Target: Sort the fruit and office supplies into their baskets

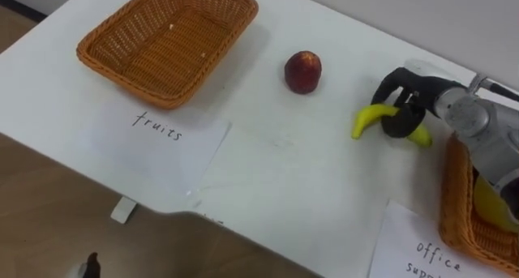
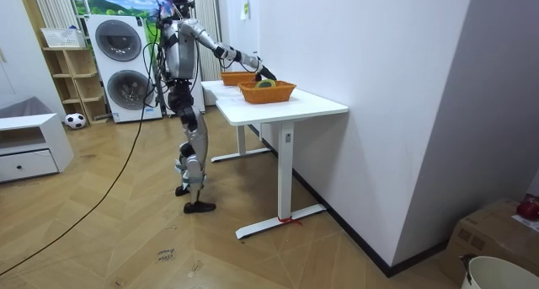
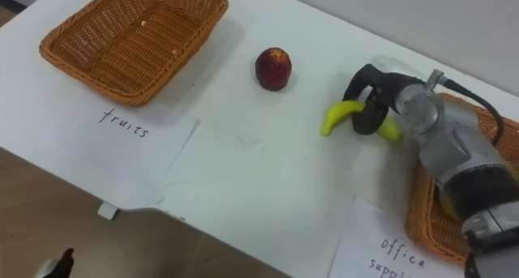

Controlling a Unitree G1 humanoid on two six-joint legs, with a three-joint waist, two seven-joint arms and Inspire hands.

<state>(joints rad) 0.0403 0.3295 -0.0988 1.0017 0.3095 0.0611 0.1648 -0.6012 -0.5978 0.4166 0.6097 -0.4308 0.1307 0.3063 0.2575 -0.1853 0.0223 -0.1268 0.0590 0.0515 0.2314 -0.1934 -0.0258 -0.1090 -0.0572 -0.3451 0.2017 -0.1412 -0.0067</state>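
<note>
Biggest thing first: the white worktop [image 1: 268,189], with everything laid out around the red fruit [image 1: 302,72] sitting roughly mid-surface. Left of the red fruit an empty wicker basket [image 1: 166,43] is parked, with a paper sheet [image 1: 162,148] laid on its near side. Well to the right of the red fruit a second wicker basket [image 1: 452,217] is found, something yellowish already in it, and another paper sheet [image 1: 405,245] lies nearer the front edge.

Between the red fruit and that second basket, the right hand [image 1: 405,87] is curled down over a banana [image 1: 371,117]. The fingers are closing round its middle, both yellow ends are left poking out, and the banana looks to be resting on the worktop.

Where it could go sideways, tbh:

- The banana is only being gripped at its middle, so if it's lifted fast it could be swivelled or squeezed out of the grip.
- The nearest basket is probably the wrong one for fruit, and a slip here could get the banana dumped in there.
- The empty basket is reached only by going past the red fruit. If the banana is carried low, the red fruit could be clipped and sent rolling, maybe right off the edge.
- The forearm is stretched over the second basket's rim, so that basket could be snagged and dragged.
</note>
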